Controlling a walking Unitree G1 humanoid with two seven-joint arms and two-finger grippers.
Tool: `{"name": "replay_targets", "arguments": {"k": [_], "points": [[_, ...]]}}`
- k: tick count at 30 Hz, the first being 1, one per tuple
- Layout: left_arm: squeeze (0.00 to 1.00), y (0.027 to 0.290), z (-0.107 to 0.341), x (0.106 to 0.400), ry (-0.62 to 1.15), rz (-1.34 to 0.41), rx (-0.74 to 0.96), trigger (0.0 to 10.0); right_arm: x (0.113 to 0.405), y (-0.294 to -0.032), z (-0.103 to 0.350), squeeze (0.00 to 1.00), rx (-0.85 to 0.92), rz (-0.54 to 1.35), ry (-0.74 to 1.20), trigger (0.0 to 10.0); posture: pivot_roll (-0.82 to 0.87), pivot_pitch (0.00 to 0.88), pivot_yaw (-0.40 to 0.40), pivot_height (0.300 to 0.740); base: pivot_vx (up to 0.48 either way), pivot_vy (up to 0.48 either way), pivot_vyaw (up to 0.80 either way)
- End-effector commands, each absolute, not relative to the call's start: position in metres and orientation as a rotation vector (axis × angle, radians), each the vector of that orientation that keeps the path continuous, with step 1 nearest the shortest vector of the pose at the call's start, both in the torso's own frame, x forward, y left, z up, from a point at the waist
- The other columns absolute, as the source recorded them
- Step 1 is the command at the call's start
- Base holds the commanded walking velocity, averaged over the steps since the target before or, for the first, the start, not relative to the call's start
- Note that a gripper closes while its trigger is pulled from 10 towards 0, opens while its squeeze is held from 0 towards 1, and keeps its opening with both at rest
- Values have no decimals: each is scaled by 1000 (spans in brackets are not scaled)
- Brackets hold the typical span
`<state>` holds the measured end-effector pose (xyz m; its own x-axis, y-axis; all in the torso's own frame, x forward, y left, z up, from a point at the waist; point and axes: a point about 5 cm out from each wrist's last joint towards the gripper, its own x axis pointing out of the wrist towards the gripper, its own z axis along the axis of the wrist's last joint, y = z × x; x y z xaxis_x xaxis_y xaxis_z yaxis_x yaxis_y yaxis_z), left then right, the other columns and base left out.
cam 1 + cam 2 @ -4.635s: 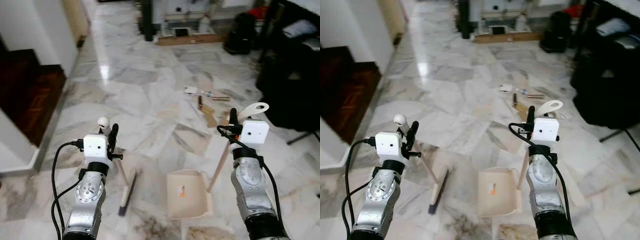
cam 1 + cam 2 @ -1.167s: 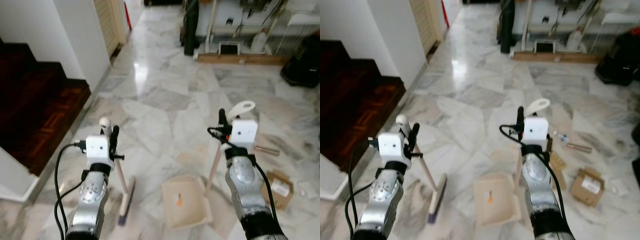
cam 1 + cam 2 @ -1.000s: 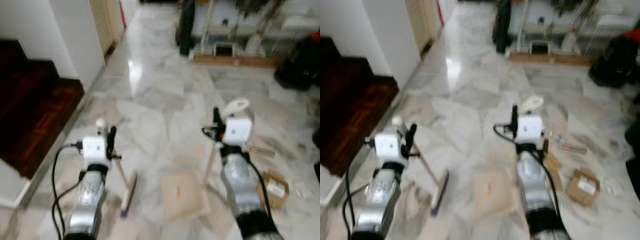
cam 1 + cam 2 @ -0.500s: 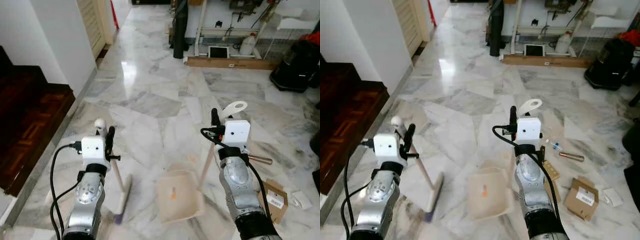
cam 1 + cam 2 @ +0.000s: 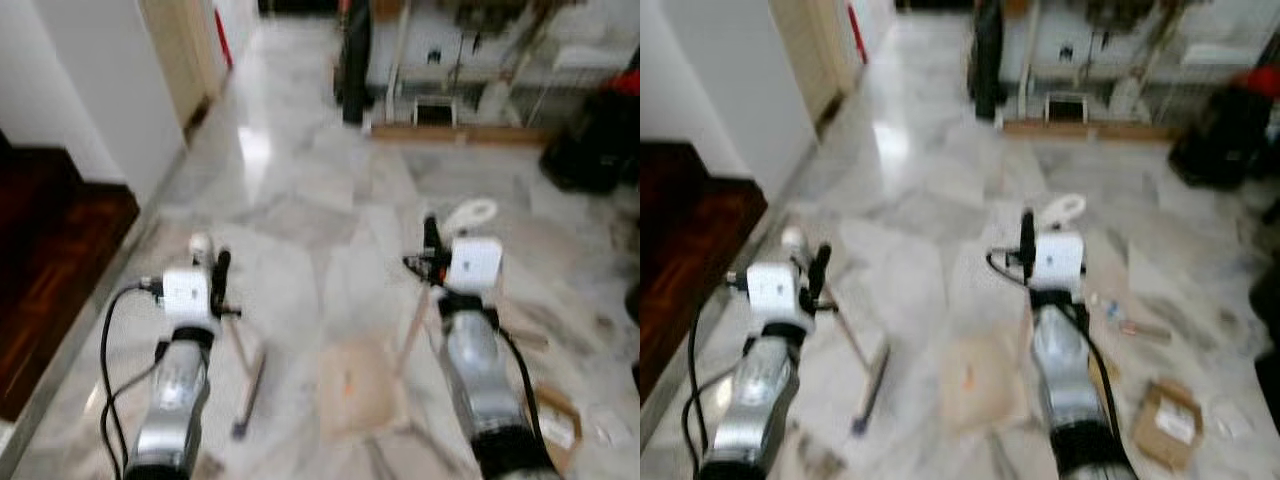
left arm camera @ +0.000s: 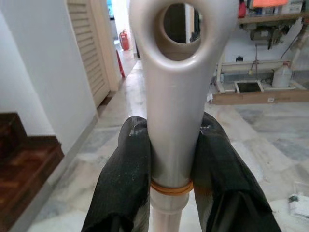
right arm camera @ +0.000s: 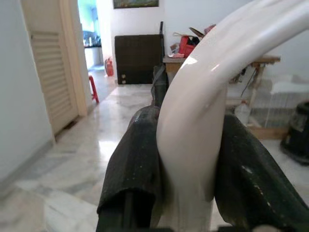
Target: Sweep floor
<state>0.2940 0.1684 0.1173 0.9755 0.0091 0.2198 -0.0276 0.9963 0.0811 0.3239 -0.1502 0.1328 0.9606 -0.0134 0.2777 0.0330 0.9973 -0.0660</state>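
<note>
Midway through approach, judged: pale long-handled broom (image 5: 245,385) clamped at handle top by left end effector (image 6: 171,159), beige plastic dustpan (image 5: 358,388) on marble floor (image 5: 300,200) below, its curved handle pinched by right end effector (image 7: 188,159). Litter, brown cardboard box (image 5: 1167,425) among it, lies to right; next move calls for turn that way. Dark wooden step (image 5: 50,270) borders left; open room ahead.

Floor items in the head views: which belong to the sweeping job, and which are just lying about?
Job in hand:
broom, held by the left end effector
dustpan, its handle held by the right end effector
cardboard box, litter to sweep

Lying about:
black bag
white jug
</note>
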Motion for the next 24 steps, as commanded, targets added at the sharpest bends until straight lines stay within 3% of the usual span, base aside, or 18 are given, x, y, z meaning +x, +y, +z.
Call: {"name": "replay_targets", "arguments": {"k": [1, 24], "points": [[0, 168, 125, 294, -262, 16, 77, 10000, 324, -154, 142, 0, -73, -32, -322, 10000, 38, 71, 56, 740, 337, 0, 0], [0, 164, 123, 296, -262, 3, 69, 10000, 325, -158, 143, 0, -84, -37, -331, 10000, 30, 51, 47, 740, 318, 0, 0]]}}
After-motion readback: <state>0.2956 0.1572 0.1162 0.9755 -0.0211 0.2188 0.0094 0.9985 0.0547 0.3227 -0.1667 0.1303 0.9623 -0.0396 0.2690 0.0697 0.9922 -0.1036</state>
